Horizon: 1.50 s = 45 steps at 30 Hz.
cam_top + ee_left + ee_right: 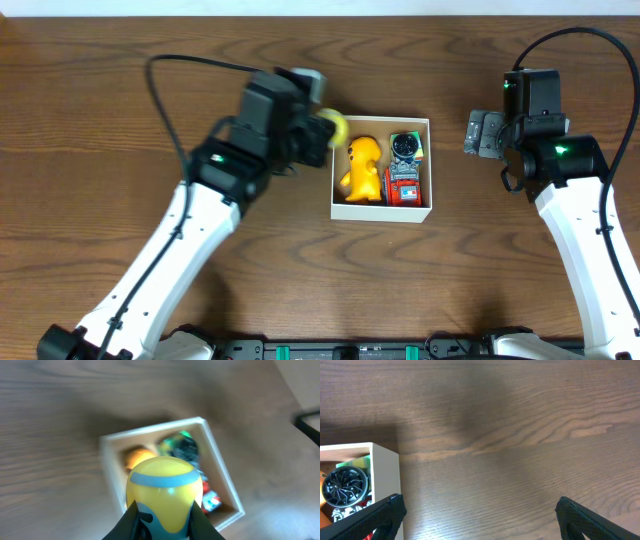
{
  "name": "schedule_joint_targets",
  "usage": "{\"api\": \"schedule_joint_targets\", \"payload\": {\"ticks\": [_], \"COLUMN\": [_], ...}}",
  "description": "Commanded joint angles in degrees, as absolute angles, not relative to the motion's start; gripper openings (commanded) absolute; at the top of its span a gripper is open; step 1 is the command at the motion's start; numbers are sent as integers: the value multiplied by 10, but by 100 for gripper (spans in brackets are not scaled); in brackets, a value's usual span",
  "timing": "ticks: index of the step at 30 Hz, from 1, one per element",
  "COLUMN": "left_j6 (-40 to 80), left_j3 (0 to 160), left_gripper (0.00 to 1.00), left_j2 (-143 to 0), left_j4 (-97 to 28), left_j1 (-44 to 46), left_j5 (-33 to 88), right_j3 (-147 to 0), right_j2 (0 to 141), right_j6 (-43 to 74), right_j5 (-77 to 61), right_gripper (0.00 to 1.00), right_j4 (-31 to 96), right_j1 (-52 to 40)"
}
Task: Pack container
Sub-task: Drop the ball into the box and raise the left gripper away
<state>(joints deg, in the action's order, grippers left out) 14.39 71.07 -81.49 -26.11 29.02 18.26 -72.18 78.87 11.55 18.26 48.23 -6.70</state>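
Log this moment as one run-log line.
left gripper: shut on yellow-and-blue toy, at container left rim | right gripper: open, right of container | in container: yellow figure, red robot toy

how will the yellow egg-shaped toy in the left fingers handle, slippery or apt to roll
Probably slippery: the yellow toy looks glossy and smoothly curved, and the left fingers pinch only its near end. With that rounded shape it may roll or tip once set in the container. It looks like rigid plastic, so likely stiff and light.
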Motion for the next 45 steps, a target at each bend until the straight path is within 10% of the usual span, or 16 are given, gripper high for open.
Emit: {"api": "schedule_joint_targets", "payload": {"ticks": [1,19,22,25,27,45], "left_j6": [149,149,149,149,149,149], "left_j3": [715,715,715,715,715,715], "left_gripper": [6,13,33,84,92,96], "left_j2": [-827,-952,-952,-952,-952,-915], "left_j4": [-248,-177,-176,-178,-180,-197], "left_j1": [326,377,377,377,377,333], "left_j5": [196,32,7,8,8,3], "right_j3": [-727,-727,-727,-727,-727,-727], "right_j2": [781,781,781,781,781,781], "right_j6": [122,122,122,122,122,122], "right_j5": [191,191,191,191,191,191], "right_gripper": [99,99,99,99,99,99], "right_j4": [482,482,482,482,482,482], "right_j1": [-63,-63,-63,-63,-63,-63]}}
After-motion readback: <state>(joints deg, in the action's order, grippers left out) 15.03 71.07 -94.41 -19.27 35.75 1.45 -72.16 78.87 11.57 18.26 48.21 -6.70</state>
